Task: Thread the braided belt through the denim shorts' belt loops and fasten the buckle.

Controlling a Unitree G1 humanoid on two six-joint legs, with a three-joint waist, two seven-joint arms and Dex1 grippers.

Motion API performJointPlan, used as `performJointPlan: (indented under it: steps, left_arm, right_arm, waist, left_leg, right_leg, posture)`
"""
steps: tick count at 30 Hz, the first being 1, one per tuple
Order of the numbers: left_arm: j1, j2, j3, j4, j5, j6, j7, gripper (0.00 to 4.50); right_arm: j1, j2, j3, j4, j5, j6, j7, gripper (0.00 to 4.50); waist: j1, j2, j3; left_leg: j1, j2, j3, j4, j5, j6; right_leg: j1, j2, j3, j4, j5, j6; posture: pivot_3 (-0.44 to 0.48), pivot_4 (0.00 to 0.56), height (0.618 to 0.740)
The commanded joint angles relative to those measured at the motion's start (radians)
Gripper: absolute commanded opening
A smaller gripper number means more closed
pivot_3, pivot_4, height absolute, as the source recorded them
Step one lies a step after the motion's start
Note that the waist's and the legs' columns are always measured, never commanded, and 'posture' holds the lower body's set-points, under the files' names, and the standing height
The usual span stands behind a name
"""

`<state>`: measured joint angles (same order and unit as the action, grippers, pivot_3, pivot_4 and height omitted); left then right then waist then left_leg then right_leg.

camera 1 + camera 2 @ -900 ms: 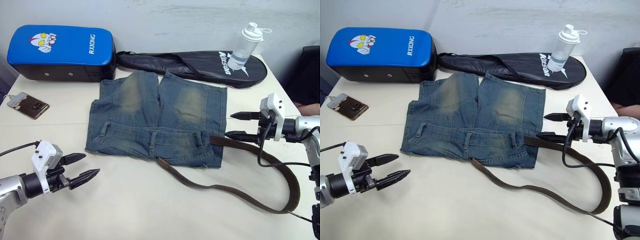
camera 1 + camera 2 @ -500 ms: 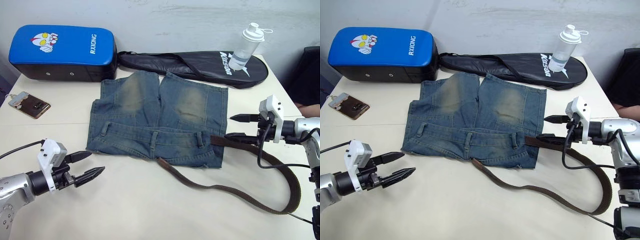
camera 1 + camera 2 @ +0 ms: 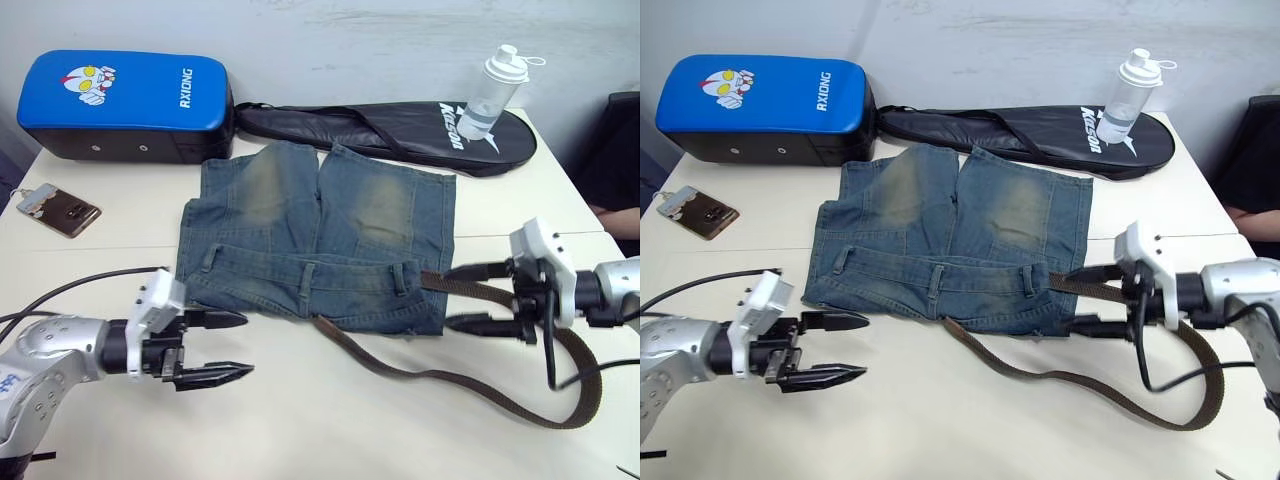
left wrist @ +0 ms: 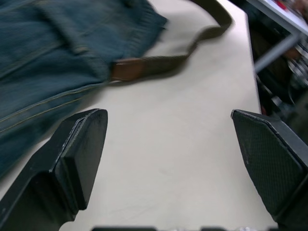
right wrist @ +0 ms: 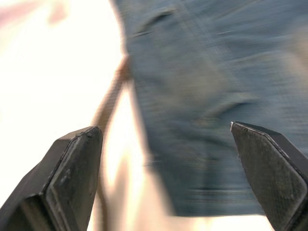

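Left gripper (image 3: 218, 347): fingers spread apart, holding nothing, low over the table (image 3: 330, 420).
Denim shorts (image 3: 320, 235): flat on the table; the waistband's left corner lies just ahead of the left gripper.
Right gripper (image 3: 472, 297): fingers parted, empty, pointing at the shorts' right waistband corner.
Braided belt (image 3: 480, 385): one end enters the waistband just ahead of the right gripper, passing below its two fingers. The strap loops out under that arm and runs back to the waistband's near edge.
Belt's brown tip (image 4: 127, 69): at the shorts' edge, ahead of the left gripper.
Belt loops (image 3: 401, 277): upright along the waistband.
Beyond the shorts: blue pad (image 3: 125, 103), racket bag (image 3: 390, 128), bottle (image 3: 492, 92).
Phone (image 3: 58, 209): far left.
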<state>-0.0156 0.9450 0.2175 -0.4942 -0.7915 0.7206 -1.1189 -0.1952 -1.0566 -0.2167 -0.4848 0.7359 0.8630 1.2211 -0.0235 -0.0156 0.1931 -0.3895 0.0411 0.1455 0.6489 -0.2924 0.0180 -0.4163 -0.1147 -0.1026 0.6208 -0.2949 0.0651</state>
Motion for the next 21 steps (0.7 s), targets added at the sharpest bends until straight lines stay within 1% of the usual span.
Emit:
performJointPlan:
  steps: [1,4,6,10,12,14,16,18,19,20,21]
  left_arm:
    - [-0.082,0.011,-0.059,-0.012,-0.016,0.010,-0.030,4.48]
    - [-0.117,0.010,-0.096,-0.013,0.000,0.001,-0.042,4.48]
    - [-0.124,0.008,-0.110,-0.012,0.008,-0.003,-0.045,4.48]
    - [-0.116,0.006,-0.122,-0.014,0.026,-0.019,-0.039,4.48]
    - [-0.101,0.003,-0.106,-0.029,0.020,-0.018,-0.024,4.48]
    - [-0.084,0.003,-0.087,-0.044,0.014,-0.015,-0.010,4.48]
    - [-0.056,0.013,-0.064,-0.061,0.010,-0.014,-0.004,4.50]
    - [-0.032,0.018,-0.035,-0.077,-0.002,-0.008,0.005,4.50]
    - [-0.025,0.020,-0.027,-0.082,-0.004,-0.007,0.007,4.50]
    - [-0.018,0.021,-0.018,-0.086,-0.005,-0.006,0.010,4.50]
    - [-0.013,0.020,-0.010,-0.089,-0.009,-0.003,0.014,4.50]
  right_arm:
    - [0.076,-0.022,-0.012,-0.209,0.082,0.096,-0.086,4.50]
    - [0.119,0.020,0.047,-0.288,0.057,0.095,-0.183,4.50]
    - [0.115,0.054,0.130,-0.290,-0.023,0.052,-0.249,4.50]
    - [0.052,0.147,0.311,-0.247,-0.152,0.002,-0.354,4.50]
    - [0.025,0.186,0.406,-0.212,-0.204,-0.001,-0.377,4.50]
    - [0.004,0.216,0.463,-0.175,-0.242,-0.008,-0.395,4.50]
    - [-0.020,0.234,0.494,-0.138,-0.261,-0.001,-0.401,3.97]
    - [-0.039,0.234,0.531,-0.106,-0.284,-0.004,-0.386,3.05]
    - [-0.045,0.235,0.543,-0.096,-0.291,-0.009,-0.378,2.73]
    - [-0.054,0.239,0.551,-0.084,-0.297,-0.021,-0.370,2.30]
    - [-0.064,0.244,0.555,-0.072,-0.301,-0.031,-0.364,1.95]
  waist:
    - [0.003,-0.001,0.000]
    - [0.002,-0.001,0.000]
    - [-0.001,-0.002,-0.001]
    - [-0.004,-0.002,-0.001]
    - [-0.003,-0.002,-0.001]
    - [-0.002,-0.002,-0.001]
    - [-0.002,-0.002,-0.001]
    - [-0.002,-0.002,-0.001]
    - [-0.002,-0.002,-0.001]
    - [-0.002,-0.003,-0.001]
    - [-0.002,-0.003,-0.002]
  left_leg:
    - [0.000,0.000,0.000,0.000,0.000,0.000]
    - [0.000,0.000,0.000,0.001,0.000,0.001]
    - [0.000,0.000,0.000,0.001,0.000,0.001]
    - [0.000,0.000,0.000,0.001,0.002,0.001]
    - [0.000,0.000,0.000,0.001,0.004,0.004]
    - [0.000,0.000,0.000,0.001,0.004,0.004]
    - [-0.001,0.000,0.000,0.002,0.004,0.005]
    - [-0.001,0.000,0.000,0.002,0.004,0.005]
    - [-0.001,0.000,0.000,0.002,0.004,0.005]
    - [-0.001,0.000,0.000,0.003,0.004,0.005]
    - [-0.001,0.000,0.000,0.003,0.004,0.005]
  right_leg:
    - [0.000,0.000,0.000,0.000,0.000,0.000]
    - [0.001,0.000,0.000,-0.001,0.000,0.000]
    - [0.001,0.000,0.000,-0.001,0.000,0.000]
    - [0.000,0.001,0.000,0.000,0.000,0.000]
    - [0.000,0.002,0.000,0.000,0.000,0.000]
    - [0.000,0.002,0.000,0.000,0.000,0.000]
    - [0.000,0.002,0.000,0.000,0.000,0.000]
    - [0.000,0.002,0.000,0.000,0.000,0.000]
    - [0.000,0.001,0.000,0.000,0.000,0.000]
    - [0.000,0.001,0.000,0.000,0.000,0.000]
    - [0.000,0.001,0.000,0.001,0.000,0.000]
  posture:
    - [0.000,0.150,0.740]
    - [0.000,0.150,0.740]
    - [0.000,0.150,0.740]
    - [0.000,0.150,0.740]
    - [0.000,0.150,0.740]
    - [0.000,0.150,0.740]
    - [0.000,0.150,0.740]
    - [0.000,0.150,0.740]
    - [0.000,0.150,0.740]
    - [0.000,0.150,0.740]
    - [0.000,0.150,0.740]
